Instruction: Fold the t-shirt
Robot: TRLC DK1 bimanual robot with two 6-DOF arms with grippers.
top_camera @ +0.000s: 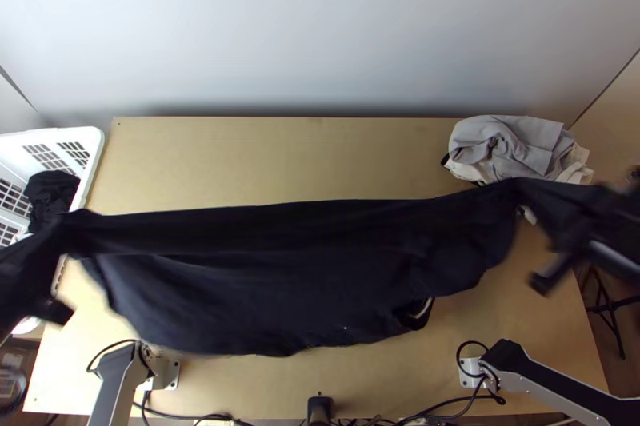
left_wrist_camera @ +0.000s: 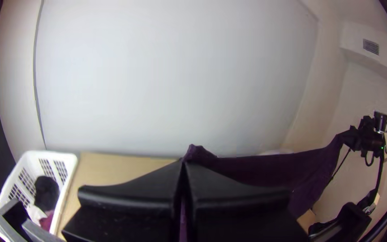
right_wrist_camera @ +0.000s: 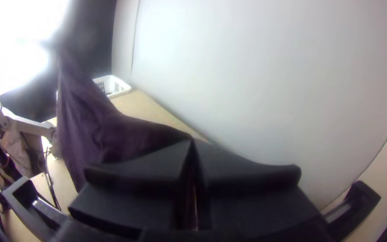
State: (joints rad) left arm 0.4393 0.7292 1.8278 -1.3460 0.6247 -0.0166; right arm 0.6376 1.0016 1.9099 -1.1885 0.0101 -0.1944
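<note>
The t-shirt (top_camera: 264,290) is hanging stretched above the bench (top_camera: 280,162).
Its loose part is drooping toward the near edge; lowering evenly, keeping tension, should lay it flatter. The left pincer (left_wrist_camera: 183,162) and right pincer (right_wrist_camera: 192,142) are clamping opposite ends. A basket (top_camera: 99,156) is crowding the left edge, clothes (top_camera: 520,146) the far right corner; between, bare bench is offering room.

Behind the wooden table (top_camera: 280,162) I see a pale wall (top_camera: 320,34), high on another wall (left_wrist_camera: 363,80) is a vent (left_wrist_camera: 371,46), and a very strong white light (right_wrist_camera: 10,40) shines beyond the table.
</note>
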